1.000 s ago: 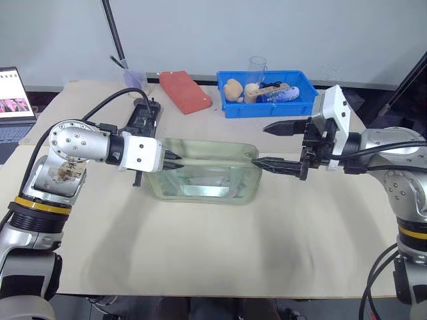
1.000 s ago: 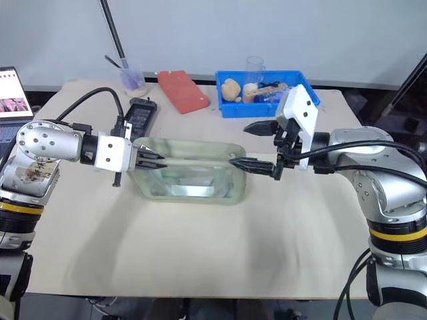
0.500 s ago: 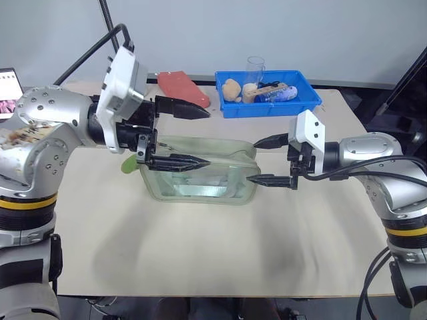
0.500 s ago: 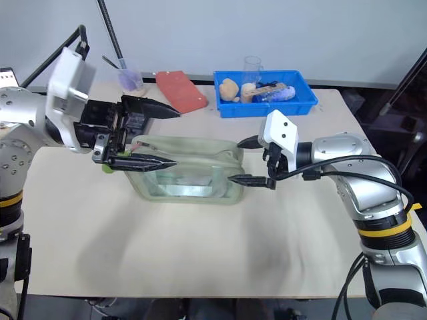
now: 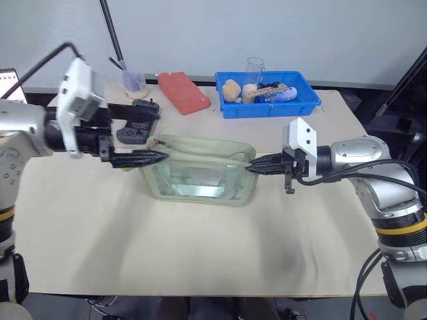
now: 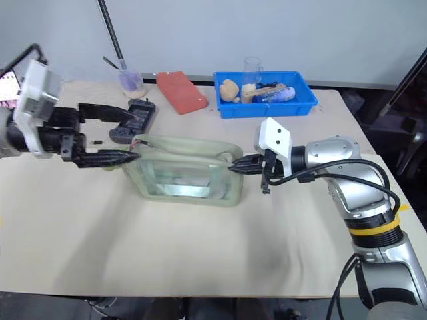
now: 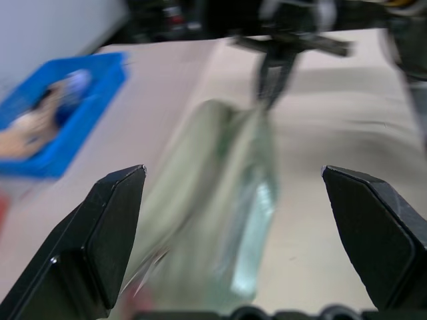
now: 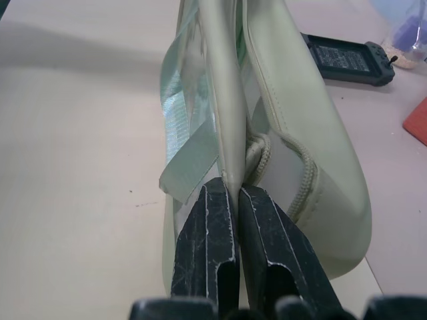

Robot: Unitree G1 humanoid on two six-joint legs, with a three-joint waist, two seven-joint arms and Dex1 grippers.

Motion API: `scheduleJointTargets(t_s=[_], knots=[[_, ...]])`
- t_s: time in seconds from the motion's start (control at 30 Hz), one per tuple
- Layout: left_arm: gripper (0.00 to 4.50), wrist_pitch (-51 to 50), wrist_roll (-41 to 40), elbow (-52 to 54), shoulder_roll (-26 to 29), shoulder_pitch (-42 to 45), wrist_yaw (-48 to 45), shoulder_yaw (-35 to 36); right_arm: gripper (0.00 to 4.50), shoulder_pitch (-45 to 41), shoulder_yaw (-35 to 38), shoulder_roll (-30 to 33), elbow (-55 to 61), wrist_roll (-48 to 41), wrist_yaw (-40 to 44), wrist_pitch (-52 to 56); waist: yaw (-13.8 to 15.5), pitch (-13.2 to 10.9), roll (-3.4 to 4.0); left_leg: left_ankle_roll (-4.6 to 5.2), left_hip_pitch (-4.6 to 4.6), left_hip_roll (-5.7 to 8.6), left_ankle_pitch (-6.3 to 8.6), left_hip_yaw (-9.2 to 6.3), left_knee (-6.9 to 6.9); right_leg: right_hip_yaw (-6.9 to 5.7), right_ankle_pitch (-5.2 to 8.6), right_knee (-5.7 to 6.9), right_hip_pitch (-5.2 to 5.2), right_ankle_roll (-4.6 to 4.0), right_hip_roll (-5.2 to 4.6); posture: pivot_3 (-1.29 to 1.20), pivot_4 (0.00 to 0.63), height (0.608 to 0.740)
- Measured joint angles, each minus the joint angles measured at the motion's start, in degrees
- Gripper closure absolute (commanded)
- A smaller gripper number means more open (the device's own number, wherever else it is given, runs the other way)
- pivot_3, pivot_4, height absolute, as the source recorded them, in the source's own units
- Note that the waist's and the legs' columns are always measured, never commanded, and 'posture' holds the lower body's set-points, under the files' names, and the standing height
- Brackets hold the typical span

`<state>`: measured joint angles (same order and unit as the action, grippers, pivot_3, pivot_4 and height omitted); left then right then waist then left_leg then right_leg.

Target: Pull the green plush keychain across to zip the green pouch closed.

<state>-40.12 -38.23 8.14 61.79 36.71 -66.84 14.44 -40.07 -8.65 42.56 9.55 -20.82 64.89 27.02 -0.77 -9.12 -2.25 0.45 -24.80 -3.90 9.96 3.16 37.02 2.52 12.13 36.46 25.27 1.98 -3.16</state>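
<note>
Green pouch [image 5: 200, 179] mid-worktop [image 5: 200, 253]. Right gripper [image 8: 230, 200], fingers apart a second ago, now clamps the pouch's end, anchoring it; left gripper [image 5: 143, 137] has spread at the opposite end; keychain not discernible.

Left arm reaches in from nine o'clock, forearm roughly level; left gripper [image 5: 150, 137] points toward three o'clock, its two black fingers [image 7: 113, 227] spread wide apart. Right arm enters from three o'clock, elbow bent; right gripper [image 5: 252, 168] points toward nine o'clock, fingers [image 8: 208, 243] pinched together on the green pouch [image 8: 280, 127] end.
</note>
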Motion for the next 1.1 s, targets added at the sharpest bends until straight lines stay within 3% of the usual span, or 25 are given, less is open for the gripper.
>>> scheduleJointTargets(t_s=[0.17, 0.43, 0.57, 0.77, 0.93, 1.1], knots=[[0.0, 0.9, 2.5, -4.4, -0.1, -14.0, 2.5, 8.2, 4.49, -0.1, -0.1, -0.3, -0.7, 1.0, 0.2, -1.4, -0.1, 0.0, 0.0, -0.01, 0.12, -0.03, 0.01, 0.09, -0.06, -0.01, 0.12, 0.29, 0.07, -0.26, -0.05, 0.0, 0.15, 0.74], [0.0, 5.4, 5.0, -1.1, -5.1, -22.6, 5.6, 9.0, 4.49, -0.5, 0.0, -0.7, -2.1, 2.0, 0.8, -2.1, 0.4, 0.0, -0.01, -0.07, 0.15, -0.04, -0.02, 0.14, -0.05, -0.05, 0.3, 0.33, 0.06, -0.66, -0.12, 0.0, 0.15, 0.74], [1.32, 7.5, 6.7, -0.5, -6.3, -21.5, 7.4, 6.4, 4.5, -1.5, -0.1, -1.0, -2.9, 2.6, 1.0, -2.3, 0.3, 0.0, -0.01, -0.07, 0.16, -0.04, -0.02, 0.14, -0.05, -0.05, 0.28, 0.35, 0.06, -0.63, -0.1, 0.0, 0.15, 0.74], [4.37, 7.9, 7.3, -0.6, -7.1, -20.5, 7.8, 4.1, 4.5, -1.7, -0.1, -1.3, -3.0, 2.8, 1.0, -2.7, 0.1, 0.0, -0.01, -0.06, 0.15, -0.04, -0.02, 0.15, -0.07, -0.05, 0.11, 0.34, 0.07, -0.32, -0.1, 0.0, 0.15, 0.74], [4.44, 8.2, 7.2, -1.5, -7.2, -18.3, 7.8, 2.9, 4.5, -1.6, 0.0, -1.4, -3.0, 3.3, 0.9, -2.7, 0.1, 0.0, -0.01, -0.06, 0.15, -0.03, -0.02, 0.14, -0.07, -0.05, 0.11, 0.34, 0.07, -0.33, -0.1, 0.0, 0.15, 0.74], [4.44, 4.3, 4.4, -1.7, -6.1, -8.6, 8.7, 2.9, 4.5, -1.6, 0.0, -1.6, -3.0, 3.8, 0.8, -2.7, 0.3, 0.0, -0.05, -0.06, 0.13, 0.0, -0.02, 0.12, -0.05, -0.05, 0.11, 0.32, 0.03, -0.29, -0.11, 0.0, 0.15, 0.74]])
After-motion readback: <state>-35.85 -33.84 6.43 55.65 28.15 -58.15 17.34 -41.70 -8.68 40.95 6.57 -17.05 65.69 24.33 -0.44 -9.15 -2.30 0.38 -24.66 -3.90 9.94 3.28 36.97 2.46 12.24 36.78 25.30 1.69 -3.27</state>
